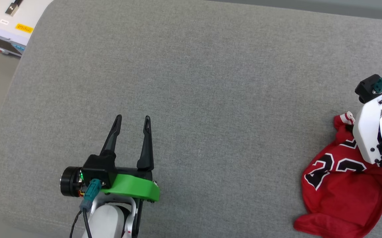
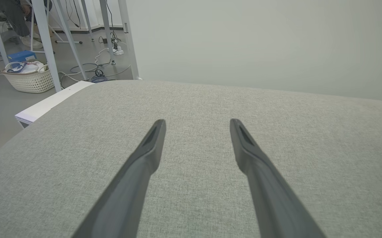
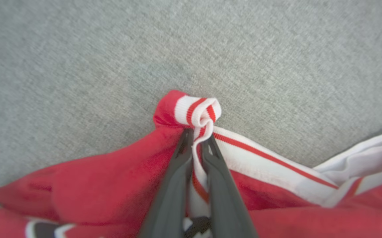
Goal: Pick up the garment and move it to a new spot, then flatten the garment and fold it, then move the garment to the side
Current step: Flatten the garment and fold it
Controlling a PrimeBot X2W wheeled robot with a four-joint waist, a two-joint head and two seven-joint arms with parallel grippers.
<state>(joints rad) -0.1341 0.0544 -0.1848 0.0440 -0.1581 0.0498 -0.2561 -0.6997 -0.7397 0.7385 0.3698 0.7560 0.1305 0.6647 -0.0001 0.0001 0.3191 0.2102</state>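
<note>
Surface: you are working over a grey padded fabric surface. It has rounded corners, and bare floor shows past its left edge.
Garment: the red garment lies crumpled at the right edge of the surface, low in the head view and well apart from your left hand. A black, white-edged number shows on a wrinkled panel, partly folded over.
Garment, close: in the right wrist view the red cloth bunches below the fingers. A white sleeve piece trails off to the right.
Trim: the red-and-white striped trim is rolled into a small knob resting on the grey fabric, just past the fingertips.
Right hand: your right hand has its fingers together, clamped on a strip of that striped trim. In the head view its white bracket stands over the garment's upper part and hides the fingers.
Left hand: your left hand sits at the lower left with its fingers apart and nothing between them. The left wrist view shows the left hand over bare grey fabric. It does not touch the surface.
Surroundings: a white case with a yellow label sits off the far left corner. A white woven basket and loose cables lie on the floor among metal legs.
</note>
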